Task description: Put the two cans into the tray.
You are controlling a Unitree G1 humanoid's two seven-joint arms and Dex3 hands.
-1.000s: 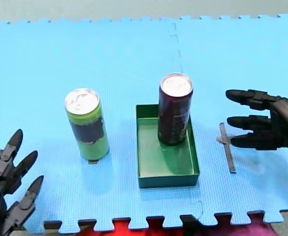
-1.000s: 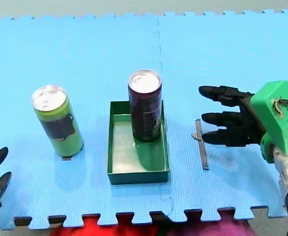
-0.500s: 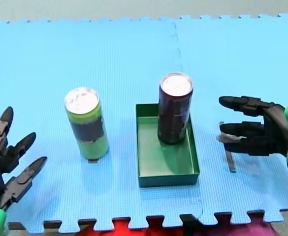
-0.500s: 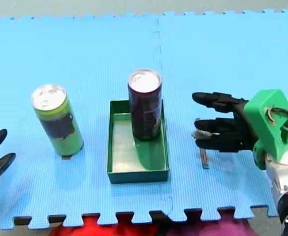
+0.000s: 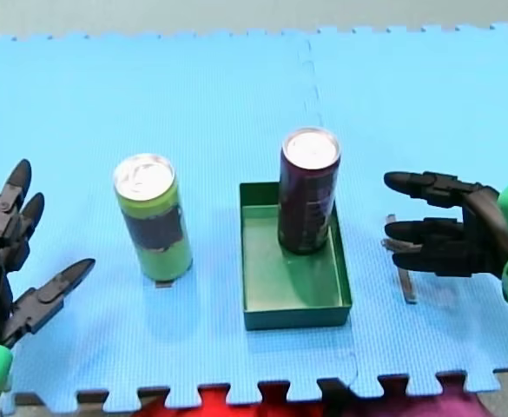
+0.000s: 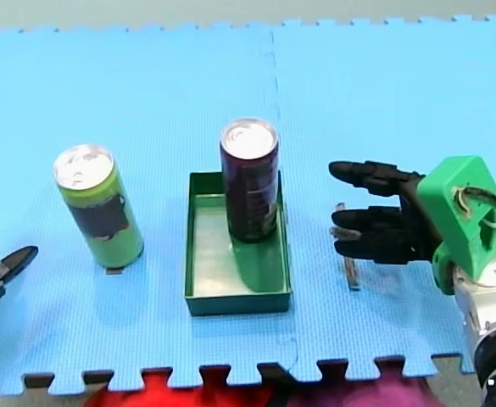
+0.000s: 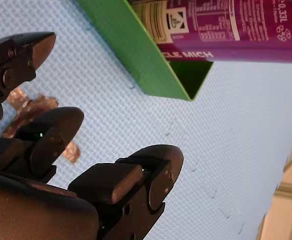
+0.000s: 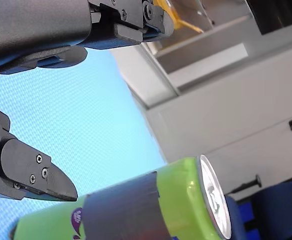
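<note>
Fingers [image 5: 58,287] of my left hand [image 5: 2,261] hold nothing, near the upright green can [image 5: 155,221], while the purple can [image 5: 307,195] stands in the tray [image 5: 297,317] and my right hand [image 5: 449,239] is empty beyond it; I'd take the light, slick, dentable green can mid-body.

Bare worktop [image 5: 97,221] lies between the left hand [image 5: 2,269], near the left edge, and the green can [image 5: 154,217], so that way is free. The purple can [image 5: 307,191] fills the far end of the tray [image 5: 295,319]; the near end is free. A thin strip [image 5: 406,285] lies by the right hand [image 5: 449,236].
</note>
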